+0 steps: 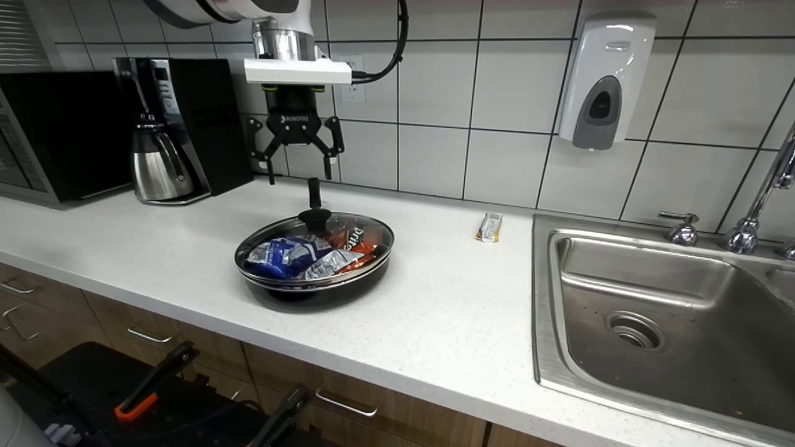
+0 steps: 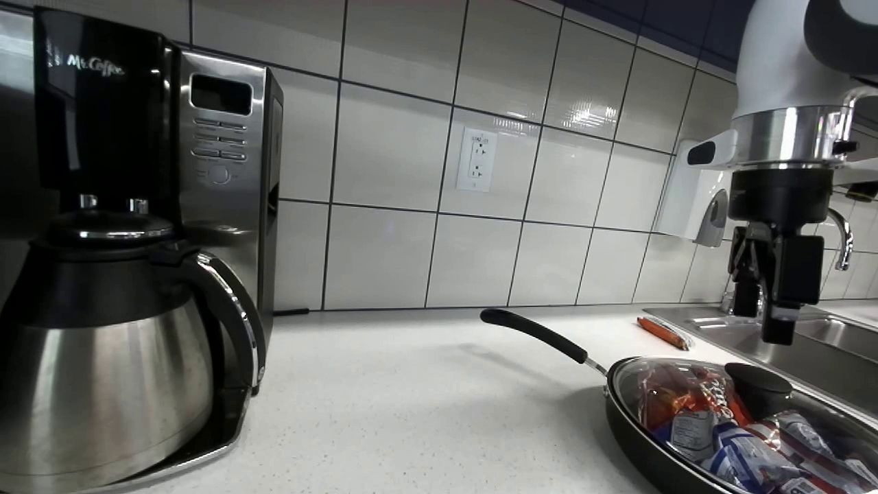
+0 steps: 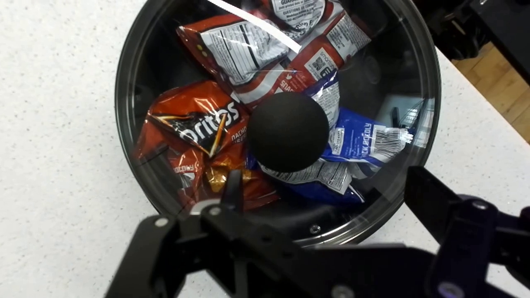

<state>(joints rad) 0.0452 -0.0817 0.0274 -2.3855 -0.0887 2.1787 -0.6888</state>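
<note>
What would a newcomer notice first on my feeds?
Probably the red and blue snack bags, bright under the glass lid of the black pan on the counter. Then the open, empty gripper above the pan. In an exterior view, the steel carafe looms at picture left.

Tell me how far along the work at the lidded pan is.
Looks done: snack bags lie in the pan, with the glass lid on. In hand: nothing held; the jaws stand open above the lid, apart from its black knob. Possibly left: a grip on that knob, not yet made, and the small packet, lying outside the pan on the counter.
</note>
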